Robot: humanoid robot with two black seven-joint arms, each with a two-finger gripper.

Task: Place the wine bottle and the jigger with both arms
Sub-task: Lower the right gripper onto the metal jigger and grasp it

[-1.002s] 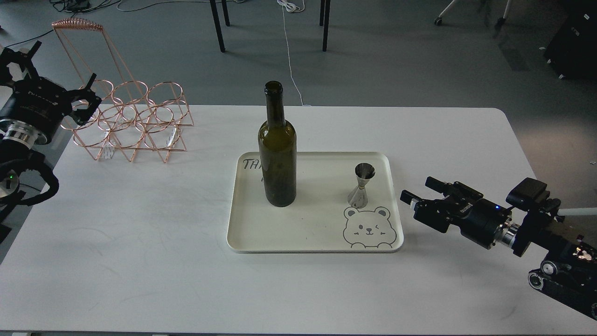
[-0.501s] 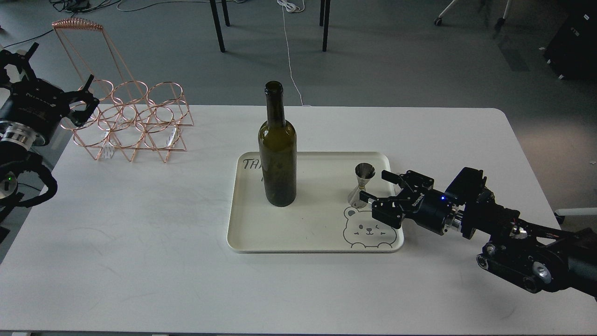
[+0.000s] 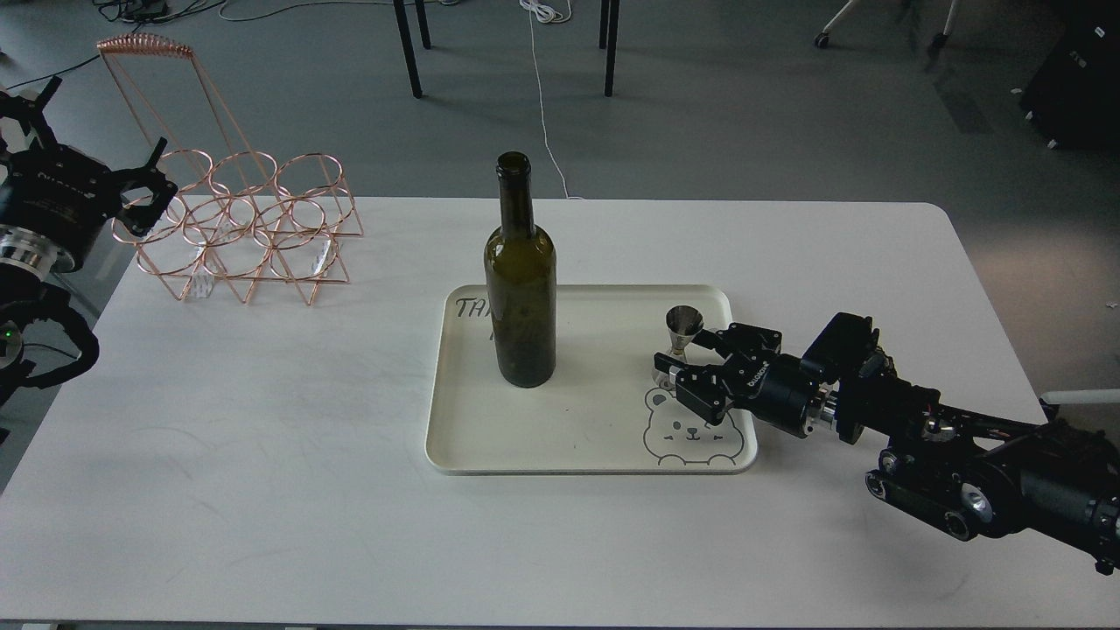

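The wine bottle (image 3: 521, 289), dark olive-green and without a label, stands upright on the left part of a cream tray (image 3: 577, 459). The jigger (image 3: 682, 331), small and steel, stands upright on the tray's right side above a bear drawing. My right gripper (image 3: 688, 352) is open, low over the tray's right edge, with its fingers on either side of the jigger's lower half. I cannot tell whether they touch it. My left gripper (image 3: 105, 118) is open and empty at the far left, beside the copper wire rack and far from the bottle.
A copper wire bottle rack (image 3: 249, 227) with a tall handle stands at the table's back left. The white table (image 3: 262, 455) ends close behind the rack and the bottle. Chair legs and cables are on the floor beyond.
My right arm has reached left from beyond the tray's right edge until its open fingers straddle the jigger. My left gripper has drifted slightly left. The bottle and the jigger have not moved.
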